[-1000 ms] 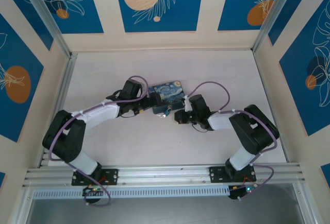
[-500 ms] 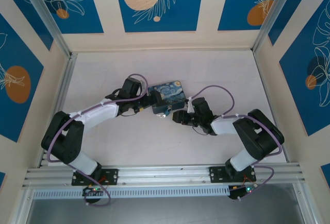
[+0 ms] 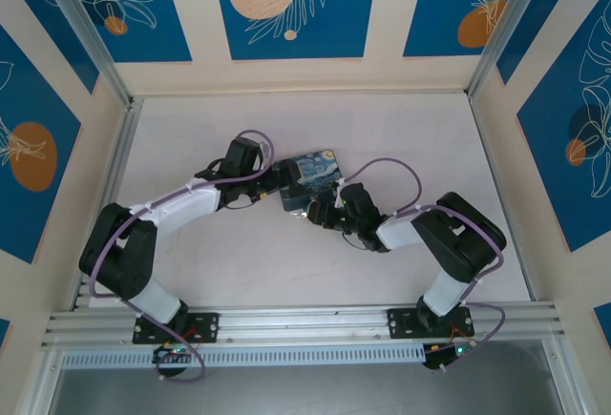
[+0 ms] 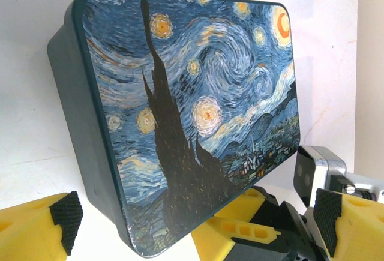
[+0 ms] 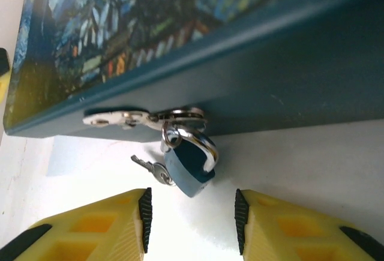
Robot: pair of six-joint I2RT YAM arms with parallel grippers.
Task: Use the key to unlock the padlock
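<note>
The blue-and-yellow Starry Night tin (image 3: 310, 175) (image 4: 198, 93) lies at mid table between both arms. From the silver hasp (image 5: 144, 117) on its front wall (image 5: 270, 75) hangs a small blue padlock (image 5: 187, 168) (image 3: 304, 212) with a shiny shackle. The tiny silver key (image 5: 150, 167) lies against the padlock's left side, blade pointing away from it. My right gripper (image 5: 192, 219) (image 3: 318, 213) is open, just short of the padlock, its pads either side of it and nothing between them. My left gripper (image 4: 198, 213) (image 3: 278, 189) is open at the tin's left end, its pads (image 4: 67, 216) apart from the wall.
A yellow finger (image 4: 240, 225) of the right gripper shows under the tin's near corner in the left wrist view. White table (image 3: 239, 262) all round, walled by painted panels and aluminium rails (image 3: 115, 157). Purple cables loop over both wrists.
My right gripper has swung left and closed in on the tin's front, wrist turning towards the padlock. The left gripper and the tin shifted only slightly.
</note>
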